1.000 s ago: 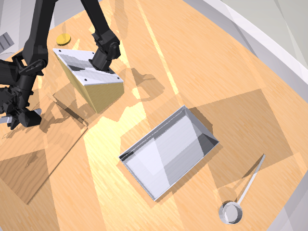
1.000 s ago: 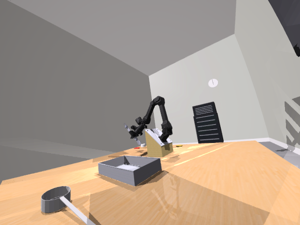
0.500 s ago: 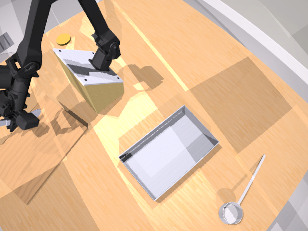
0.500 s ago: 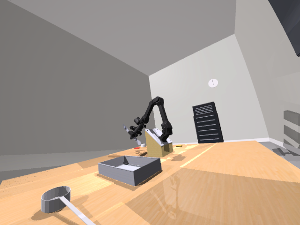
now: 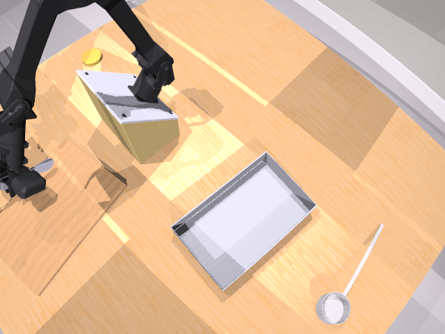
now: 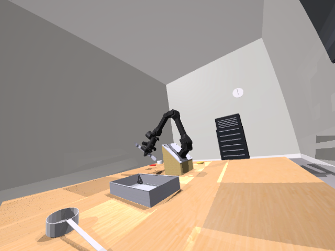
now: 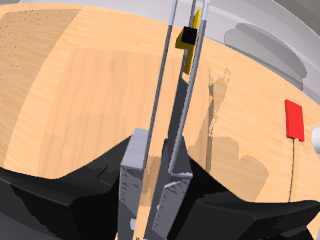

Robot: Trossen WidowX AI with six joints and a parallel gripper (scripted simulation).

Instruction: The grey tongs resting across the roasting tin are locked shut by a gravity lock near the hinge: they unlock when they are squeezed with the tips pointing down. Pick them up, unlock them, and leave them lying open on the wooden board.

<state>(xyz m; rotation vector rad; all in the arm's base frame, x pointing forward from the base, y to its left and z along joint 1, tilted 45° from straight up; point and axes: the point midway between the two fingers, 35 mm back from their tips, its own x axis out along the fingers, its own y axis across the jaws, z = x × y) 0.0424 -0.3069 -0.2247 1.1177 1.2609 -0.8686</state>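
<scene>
My gripper (image 5: pixel 6 185) (image 6: pixel 146 152) (image 7: pixel 151 143) is shut on the grey tongs (image 5: pixel 44 165) (image 6: pixel 153 157) (image 7: pixel 158 97) and holds them in the air. The tongs are tilted, with the end nearer the pale block lower in the exterior view. Their two long arms run nearly parallel, a small gap apart, in the wrist view. A yellow and black lock piece (image 7: pixel 189 36) shows between them near the far end. The wooden board (image 5: pixel 21 259) (image 7: pixel 95 95) lies below the gripper. The grey roasting tin (image 5: pixel 293 185) (image 6: pixel 130 193) stands apart, with nothing across it.
The arm's base stands on a slanted wedge block (image 5: pixel 156 140) (image 6: pixel 170 162) beside the board. A yellow disc (image 5: pixel 92 56) lies behind it. A long-handled round cup (image 5: pixel 333 308) (image 6: pixel 62 229) lies beyond the tin. A red-headed tool (image 7: pixel 294 120) and a white object (image 7: pixel 316 140) lie right of the board in the wrist view.
</scene>
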